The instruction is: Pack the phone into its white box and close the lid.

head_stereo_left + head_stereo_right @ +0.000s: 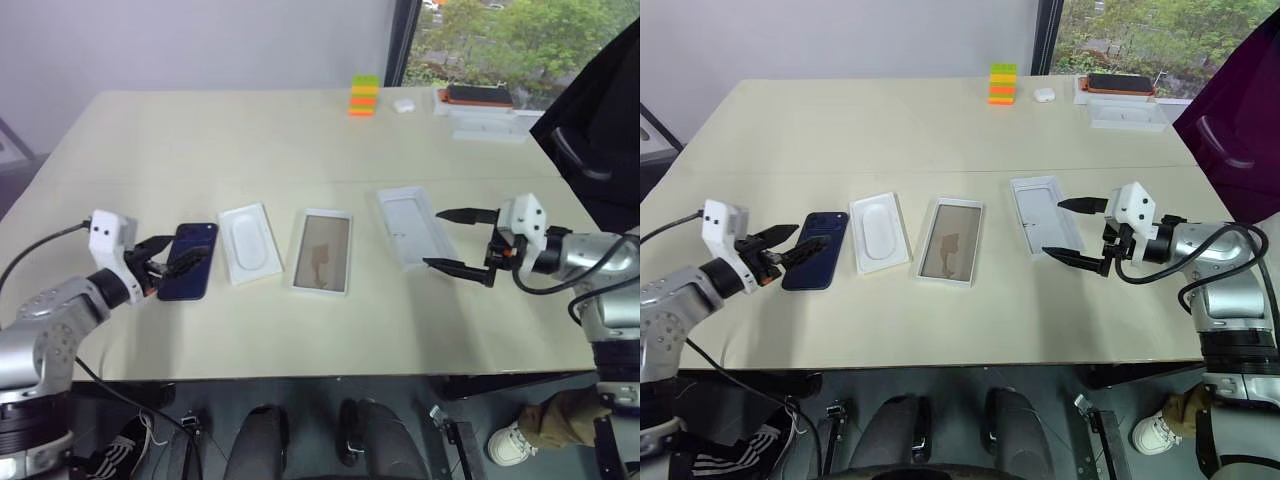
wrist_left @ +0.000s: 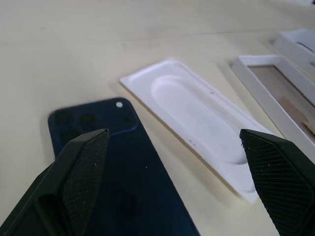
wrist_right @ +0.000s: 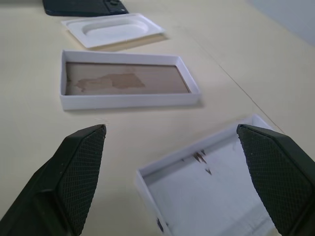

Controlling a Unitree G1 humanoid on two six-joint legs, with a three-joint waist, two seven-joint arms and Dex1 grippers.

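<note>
Phone point(image 1: 189, 261), your slim, glossy dark navy-blue smartphone with a camera cluster at its far corner, lies flat on the pale beige table point(image 1: 250, 140), toward the table's left edge and well back from the near edge. Just beside it sits a thin white moulded insert with an oval recess point(image 1: 248, 242); the two are close but apart. Next along the row, near the middle of the table, you see the white box point(image 1: 323, 251), a shallow cardboard tray with a raised rim and a tan-brown floor, standing empty. Past it, toward the right edge, the lid point(image 1: 409, 226), a white rectangular cardboard cover, lies with its plain white hollow side up.

Your left gripper point(image 1: 172, 266) hangs with its two black fingers spread wide just over the phone's near end, holding nothing; from the wrist, one finger point(image 2: 83, 172) overlaps the phone's near part and the other sits over the insert. Your right gripper point(image 1: 458, 241) is likewise spread wide and empty, at the lid's near right side, its fingers framing the lid's corner.

Near the far right corner of the table stand a small stack of coloured blocks point(image 1: 363, 96), a small white case point(image 1: 403, 104) and another boxed dark phone point(image 1: 480, 97).
</note>
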